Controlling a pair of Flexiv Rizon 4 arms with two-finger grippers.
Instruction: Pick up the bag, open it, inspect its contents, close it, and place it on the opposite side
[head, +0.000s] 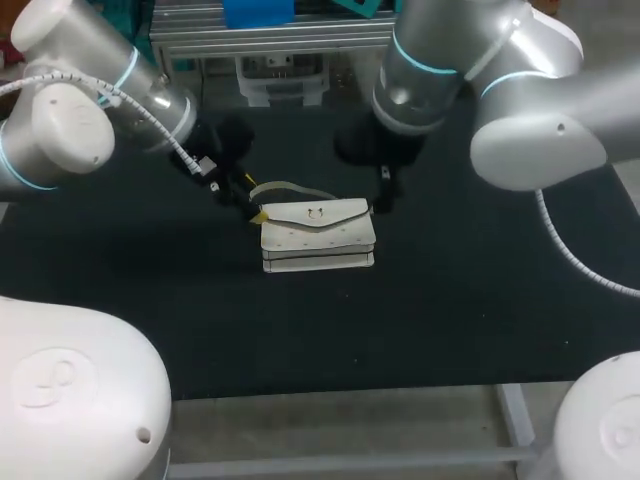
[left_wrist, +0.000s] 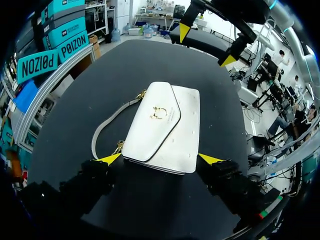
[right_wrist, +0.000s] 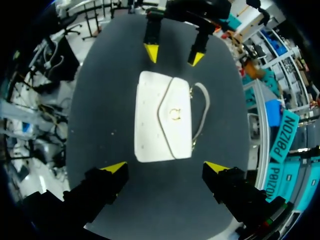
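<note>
The white bag (head: 318, 235) lay closed mid-frame on the black table (head: 450, 320); I saw my left gripper (left_wrist: 160, 159) spread wide astride one end, right gripper (right_wrist: 165, 167) spread too, holding nothing.

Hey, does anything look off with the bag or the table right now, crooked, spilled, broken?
Nothing stands out. The white bag lies flat on the black table, flap shut, its strap looped beside it. The left gripper and right gripper sit open at its opposite ends.
</note>
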